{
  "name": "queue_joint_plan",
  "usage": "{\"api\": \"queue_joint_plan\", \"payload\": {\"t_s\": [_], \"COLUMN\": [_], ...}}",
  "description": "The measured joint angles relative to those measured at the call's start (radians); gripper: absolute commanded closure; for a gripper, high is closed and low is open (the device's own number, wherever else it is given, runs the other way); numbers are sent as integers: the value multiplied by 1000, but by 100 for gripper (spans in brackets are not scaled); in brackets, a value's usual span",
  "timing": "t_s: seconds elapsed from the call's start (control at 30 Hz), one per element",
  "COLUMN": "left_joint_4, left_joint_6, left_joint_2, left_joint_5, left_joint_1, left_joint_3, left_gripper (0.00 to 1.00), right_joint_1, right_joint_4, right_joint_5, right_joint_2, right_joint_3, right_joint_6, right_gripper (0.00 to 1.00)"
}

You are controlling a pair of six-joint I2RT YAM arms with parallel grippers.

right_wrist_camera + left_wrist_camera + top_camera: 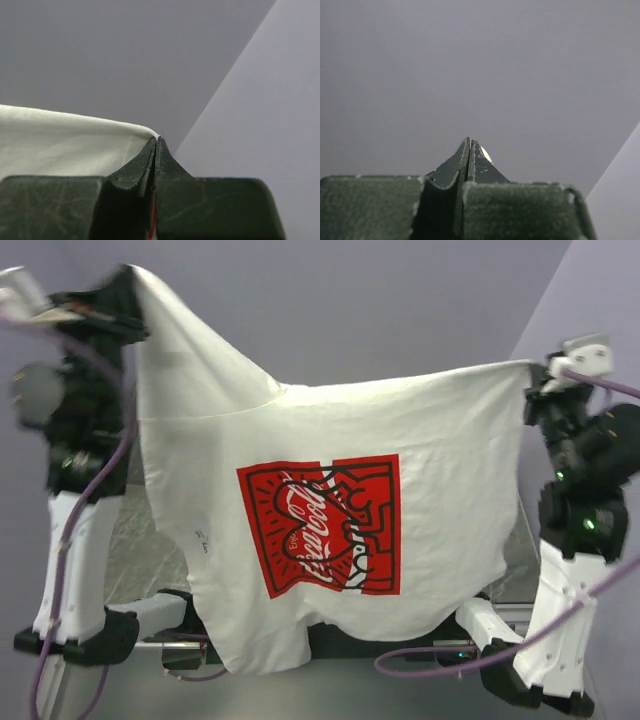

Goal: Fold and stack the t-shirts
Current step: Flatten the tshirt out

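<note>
I hold the white t-shirt (330, 440) spread in the air across the middle of the top view. My left gripper (128, 280) pinches one corner at the upper left, and my right gripper (533, 375) pinches another, lower, at the right edge. Both pairs of fingers are pressed together on the cloth. In the left wrist view only a white sliver shows at the tips. The cloth sags between the two grips, creased under the left one. Its red square graphic (320, 525), with white script and black outlines, sits sideways at centre. The lower edge hangs towards the table (330, 695).
</note>
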Motion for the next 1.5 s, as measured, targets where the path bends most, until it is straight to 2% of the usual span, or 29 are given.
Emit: {"api": "queue_joint_plan", "payload": {"t_s": [0.13,0.3,0.47,0.63,0.83,1.17,1.5], "left_joint_4": [16,15,-8,-71,-80,-14,-14], "left_joint_6": [-11,-10,-7,-6,-7,-15,-50], "left_joint_2": [142,404,699,942,979,930,931], "left_joint_5": [39,61,74,76,72,74,148], "left_joint_1": [0,0,2,6,18,59,75], "left_joint_3": [-146,-289,-249,-57,44,2,55], "left_gripper": [100,100,100,100,100,100,100], "right_joint_1": [1,40,130,166,164,150,146], "right_joint_4": [64,155,229,264,309,330,321], "right_joint_5": [-61,-83,-50,23,74,33,66], "right_joint_2": [40,229,492,703,726,655,715], "right_joint_3": [-296,-537,-578,-489,-429,-402,-247], "right_joint_6": [-1,-3,-10,3,22,36,52], "right_gripper": [100,100,100,100,100,100,100]}}
